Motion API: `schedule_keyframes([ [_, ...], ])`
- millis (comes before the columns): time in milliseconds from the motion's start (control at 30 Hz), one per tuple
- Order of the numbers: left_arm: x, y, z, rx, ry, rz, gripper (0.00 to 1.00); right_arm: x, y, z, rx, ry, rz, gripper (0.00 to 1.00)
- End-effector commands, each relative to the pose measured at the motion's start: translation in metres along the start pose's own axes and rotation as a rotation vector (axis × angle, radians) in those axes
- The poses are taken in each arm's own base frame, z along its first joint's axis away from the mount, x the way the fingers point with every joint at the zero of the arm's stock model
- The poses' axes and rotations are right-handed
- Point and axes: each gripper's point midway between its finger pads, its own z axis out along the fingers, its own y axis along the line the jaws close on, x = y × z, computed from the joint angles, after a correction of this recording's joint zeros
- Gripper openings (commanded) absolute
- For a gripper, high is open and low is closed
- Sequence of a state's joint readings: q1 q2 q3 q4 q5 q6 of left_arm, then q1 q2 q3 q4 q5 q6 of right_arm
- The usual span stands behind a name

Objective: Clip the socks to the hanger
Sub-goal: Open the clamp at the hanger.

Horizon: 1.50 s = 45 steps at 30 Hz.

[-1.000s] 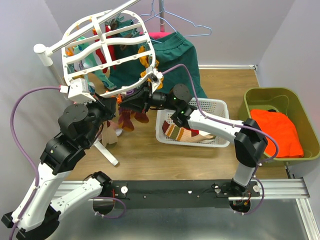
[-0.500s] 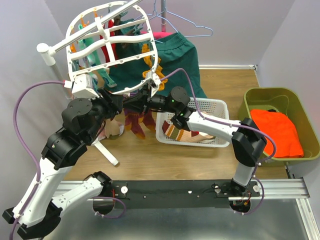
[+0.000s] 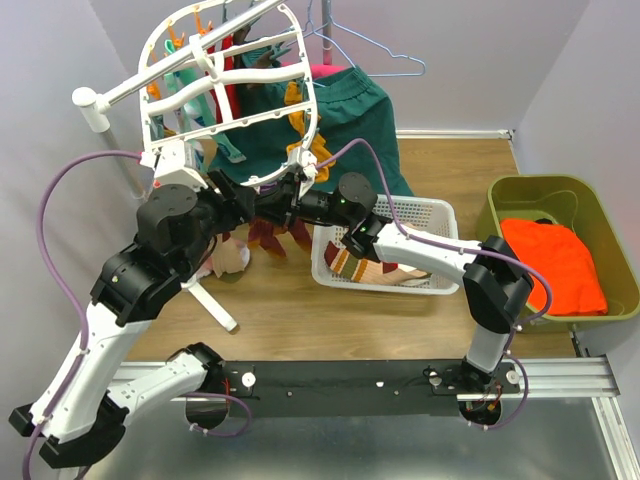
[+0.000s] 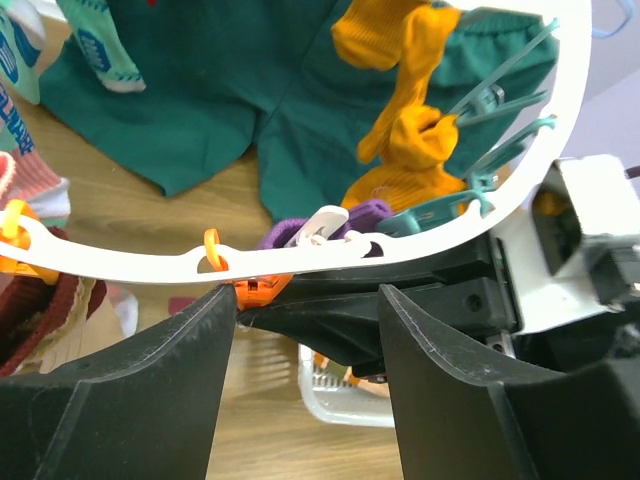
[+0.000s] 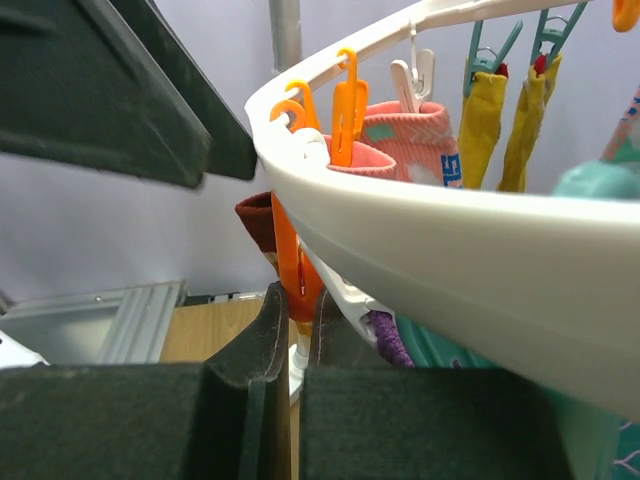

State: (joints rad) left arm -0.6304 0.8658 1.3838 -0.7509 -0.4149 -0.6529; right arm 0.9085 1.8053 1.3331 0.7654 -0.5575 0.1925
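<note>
White hanger (image 4: 120, 268) at the tabletop's (image 3: 470, 180) far left corner
An orange clip (image 5: 287, 270) is pinched by the right pincer (image 5: 291, 310); the left pincer (image 4: 303, 300) is spread wide, gripping nothing, beside the hanger.

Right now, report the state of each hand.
Left hand: open, holding nothing, just beside the hanger.
Right hand: closed on an orange clip.

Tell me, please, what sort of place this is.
Probably a lab test cell dressed as a laundry corner: blank walls, the clip hanger hung up, a white basket and a green bin.
</note>
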Motion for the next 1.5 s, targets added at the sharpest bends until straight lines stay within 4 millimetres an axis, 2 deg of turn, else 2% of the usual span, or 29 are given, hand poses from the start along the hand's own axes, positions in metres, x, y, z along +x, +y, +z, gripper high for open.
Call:
schedule_keyframes([
  [0, 0.001, 0.007, -0.002, -0.040, 0.016, 0.012, 0.67, 0.021, -0.001, -0.005, 0.016, 0.068, -0.004, 0.01],
  [167, 0.007, 0.019, -0.003, -0.090, 0.030, 0.028, 0.68, 0.018, 0.002, -0.005, -0.002, 0.063, -0.009, 0.01],
  [400, -0.008, 0.029, -0.007, -0.116, -0.074, 0.019, 0.68, 0.015, 0.008, -0.003, -0.036, 0.053, 0.003, 0.01],
  [533, -0.009, 0.021, 0.000, -0.065, -0.121, -0.017, 0.66, 0.015, 0.009, -0.003, -0.039, 0.050, 0.016, 0.01],
  [667, -0.004, 0.015, 0.008, -0.050, -0.097, -0.002, 0.66, 0.013, 0.010, -0.003, -0.042, 0.044, 0.018, 0.01],
  [1000, 0.004, 0.018, 0.017, -0.069, -0.081, 0.021, 0.66, 0.011, 0.012, -0.003, -0.052, 0.037, 0.024, 0.01],
  [1133, 0.007, 0.024, 0.018, -0.092, -0.081, 0.033, 0.59, 0.010, 0.013, -0.004, -0.055, 0.034, 0.026, 0.01],
  [1200, 0.004, 0.027, 0.017, -0.106, -0.103, 0.031, 0.51, 0.009, 0.014, -0.004, -0.058, 0.033, 0.027, 0.01],
  [1467, -0.002, 0.027, 0.021, -0.093, -0.162, 0.021, 0.49, 0.010, 0.017, -0.003, -0.076, 0.034, 0.038, 0.01],
])
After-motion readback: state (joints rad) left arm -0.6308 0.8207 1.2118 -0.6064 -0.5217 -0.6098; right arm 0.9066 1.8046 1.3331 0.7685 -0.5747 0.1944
